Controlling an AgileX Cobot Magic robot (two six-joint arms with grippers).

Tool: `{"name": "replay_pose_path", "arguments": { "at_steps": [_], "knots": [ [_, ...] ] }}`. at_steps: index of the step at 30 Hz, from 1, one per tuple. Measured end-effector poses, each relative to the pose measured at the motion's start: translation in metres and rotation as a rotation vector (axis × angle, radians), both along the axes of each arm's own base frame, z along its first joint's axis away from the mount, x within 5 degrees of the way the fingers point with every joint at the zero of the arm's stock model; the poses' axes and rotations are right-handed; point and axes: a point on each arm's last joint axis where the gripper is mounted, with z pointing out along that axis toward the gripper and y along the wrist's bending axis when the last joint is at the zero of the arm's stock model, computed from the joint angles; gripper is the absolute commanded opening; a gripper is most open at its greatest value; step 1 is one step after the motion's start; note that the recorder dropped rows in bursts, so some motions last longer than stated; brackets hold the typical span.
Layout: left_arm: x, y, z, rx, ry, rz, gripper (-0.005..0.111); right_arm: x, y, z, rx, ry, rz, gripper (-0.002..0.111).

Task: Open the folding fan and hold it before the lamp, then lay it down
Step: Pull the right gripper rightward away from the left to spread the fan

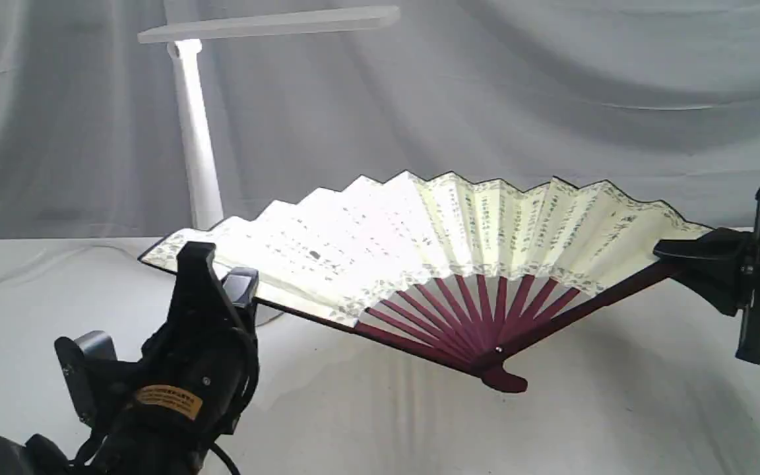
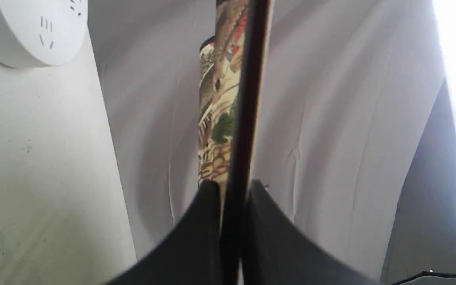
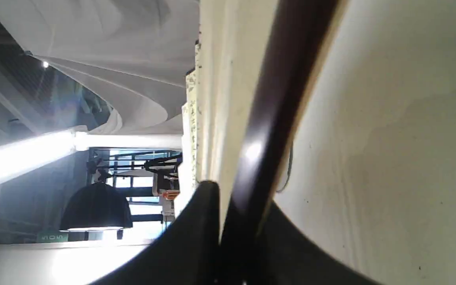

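Both end sticks of the open fan (image 1: 459, 231) are gripped, one by each arm, so it hangs spread wide above the white desk (image 1: 584, 422) without touching it. The left pincer (image 1: 218, 270) is closed tight on the left end stick, near its outer tip. That arm's wrist view shows the two black fingers (image 2: 200, 221) pressed against the dark stick from either side with no gap. The right pincer (image 1: 669, 256) comes in from the right edge of the scene and is likewise clamped on the right end stick. Its wrist view shows the glossy dark stick squeezed between the fingers. The pleated cream paper faces the near side, with columns of black writing down the folds and a grey flowered band along the inner edge, above the maroon ribs (image 1: 485, 310). The ribs meet at the pivot (image 1: 499, 376), the lowest part of the fan, which points down. The left end sits about level with the right. The lamp (image 1: 195, 145) stands at the far left behind the fan's left end. Its stem rises above the paper and its long flat head reaches right, high over the fan's left half. The paper on that half looks bright and washed out, while the right half is yellower. A grey curtain (image 1: 584, 99) hangs behind. In the left wrist view the fan's other face shows a painted picture in brown, green and red.
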Motion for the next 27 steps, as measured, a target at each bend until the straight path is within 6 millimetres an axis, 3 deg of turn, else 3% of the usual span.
{"name": "replay_pose_path", "arguments": {
  "at_steps": [10,16,27],
  "knots": [
    [0.0,0.002,-0.001,-0.008,0.007,0.017,0.0,-0.003,-0.003,-0.001,0.007,0.028,0.004,0.0],
    [0.0,0.001,-0.001,-0.008,0.009,0.015,0.0,-0.018,-0.018,-0.008,0.037,0.071,-0.027,0.0],
    [0.005,-0.005,0.005,-0.023,-0.011,0.01,0.0,-0.029,-0.019,-0.016,0.068,0.103,-0.044,0.0]
  ]
}}
